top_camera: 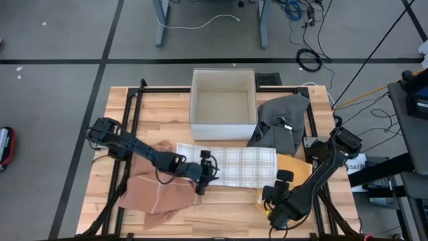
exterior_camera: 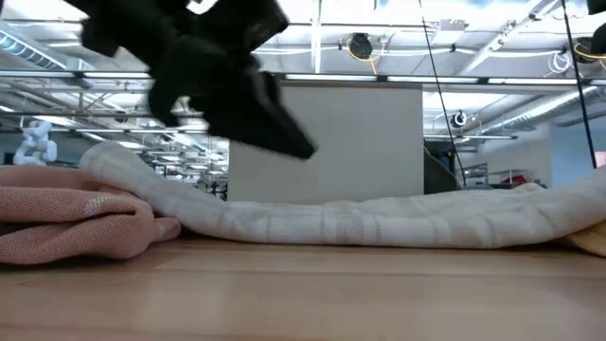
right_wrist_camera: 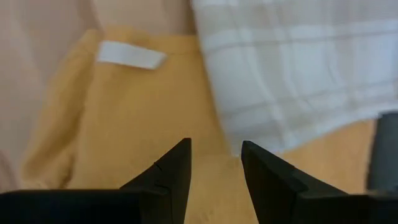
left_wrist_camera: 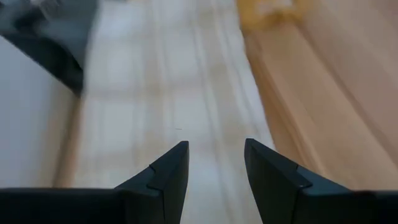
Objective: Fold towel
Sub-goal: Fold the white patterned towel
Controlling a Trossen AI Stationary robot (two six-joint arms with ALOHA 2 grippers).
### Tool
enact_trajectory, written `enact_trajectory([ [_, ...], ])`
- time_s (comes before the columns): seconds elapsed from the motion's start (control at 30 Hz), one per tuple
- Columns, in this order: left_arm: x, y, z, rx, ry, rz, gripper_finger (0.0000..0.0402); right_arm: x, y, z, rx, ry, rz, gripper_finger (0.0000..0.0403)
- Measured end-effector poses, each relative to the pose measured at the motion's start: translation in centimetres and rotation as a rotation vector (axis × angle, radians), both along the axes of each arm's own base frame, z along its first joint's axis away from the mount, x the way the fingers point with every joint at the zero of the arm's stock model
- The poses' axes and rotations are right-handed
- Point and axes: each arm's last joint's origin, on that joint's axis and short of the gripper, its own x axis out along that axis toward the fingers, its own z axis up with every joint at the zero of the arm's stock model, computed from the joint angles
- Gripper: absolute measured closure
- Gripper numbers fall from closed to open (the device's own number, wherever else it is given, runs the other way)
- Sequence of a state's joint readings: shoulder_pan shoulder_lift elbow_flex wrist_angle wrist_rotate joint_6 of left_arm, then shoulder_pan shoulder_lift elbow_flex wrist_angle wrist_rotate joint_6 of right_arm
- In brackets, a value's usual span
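Observation:
A white plaid towel (top_camera: pixel 241 164) lies spread flat across the middle of the table. Its right end rests on a yellow towel (top_camera: pixel 294 167); its left end lies beside a crumpled pink towel (top_camera: pixel 157 191). My left gripper (top_camera: pixel 212 171) hovers open over the plaid towel's left end (left_wrist_camera: pixel 155 93), its fingers (left_wrist_camera: pixel 216 152) pointing along the towel toward the yellow one. In the low view it shows dark above the plaid towel (exterior_camera: pixel 379 223). My right gripper (top_camera: pixel 269 199) stands open above the yellow towel's near part (right_wrist_camera: pixel 137 112), pointing steeply down, nothing between its fingers (right_wrist_camera: pixel 216 152).
A white open box (top_camera: pixel 224 104) stands at the table's far middle, with a grey cloth (top_camera: pixel 281 124) heaped to its right. The yellow towel bears a white label (right_wrist_camera: pixel 130 55). Bare wood (top_camera: pixel 221 207) lies along the near edge between the arms.

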State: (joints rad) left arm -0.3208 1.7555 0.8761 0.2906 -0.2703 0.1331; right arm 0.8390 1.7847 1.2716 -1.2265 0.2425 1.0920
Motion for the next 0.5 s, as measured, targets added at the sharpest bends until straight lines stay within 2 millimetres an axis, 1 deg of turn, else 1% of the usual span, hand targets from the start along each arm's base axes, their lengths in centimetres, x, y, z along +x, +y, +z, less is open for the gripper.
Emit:
enact_trajectory([
  [0.1, 1.3, 0.7, -0.4, -0.029, -0.100, 0.023, 0.0239, -0.2, -0.1, 0.1, -0.032, -0.010, -0.005, 0.0273],
  [0.2, 2.3, 1.6, -1.5, -0.069, -0.134, 0.003, 0.0239, -0.1, 0.0, 0.0, -0.030, -0.019, 0.013, 0.0273],
  [0.37, 3.4, 2.5, -3.2, -0.119, -0.138, 0.007, 0.0239, -0.2, 0.0, 0.1, -0.041, -0.018, 0.023, 0.0273],
  [0.5, 4.5, 2.5, -4.1, -0.123, -0.128, 0.003, 0.0239, -0.2, -0.2, -0.2, -0.044, -0.016, 0.027, 0.0275],
])
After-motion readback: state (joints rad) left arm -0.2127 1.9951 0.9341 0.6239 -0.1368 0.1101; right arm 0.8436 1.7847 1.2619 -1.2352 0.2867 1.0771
